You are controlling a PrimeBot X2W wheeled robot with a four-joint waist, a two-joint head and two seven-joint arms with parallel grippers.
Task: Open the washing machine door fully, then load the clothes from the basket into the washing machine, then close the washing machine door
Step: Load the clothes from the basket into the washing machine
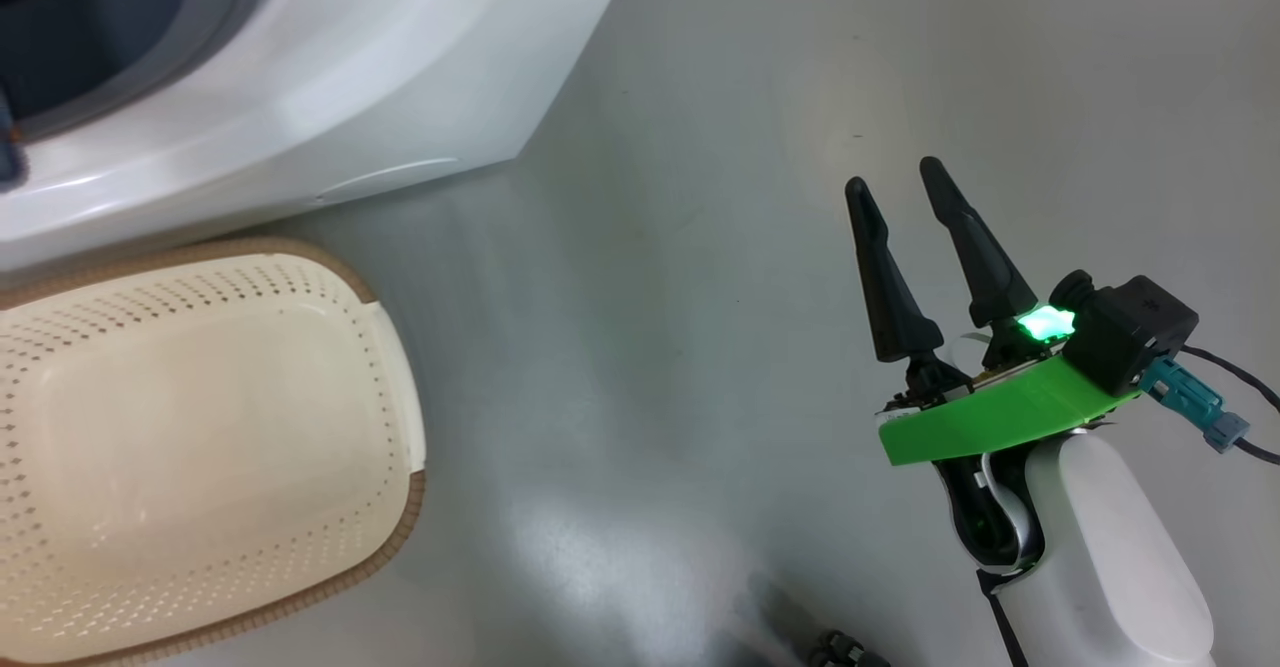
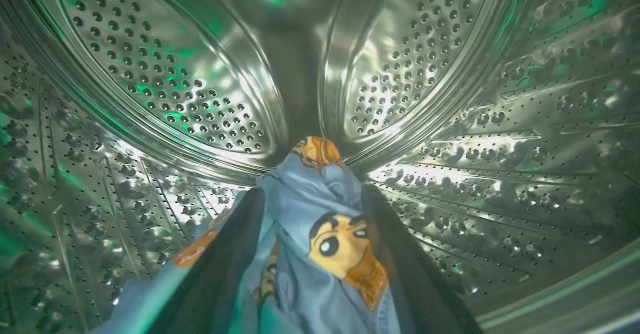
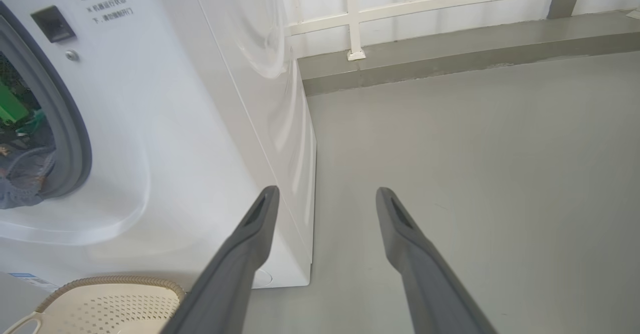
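Note:
My left gripper (image 2: 312,191) is deep inside the washing machine's perforated steel drum (image 2: 165,88). Its two dark fingers (image 2: 215,274) stand spread apart, open. Light blue clothes (image 2: 320,254) with orange-brown cartoon patches lie bunched between and over them. My right gripper (image 1: 895,177) hangs open and empty over the grey floor, right of the white washing machine (image 1: 350,77). The cream basket (image 1: 300,252) with its brown rim sits on the floor in front of the machine; its inside looks bare. The washing machine door is out of view.
In the right wrist view my right gripper (image 3: 326,191) points past the washing machine's (image 3: 175,123) front corner, with the grey door seal (image 3: 75,138) and some cloth (image 3: 20,189) at the opening. A white railing (image 3: 355,18) and a low kerb (image 3: 450,53) bound the floor behind.

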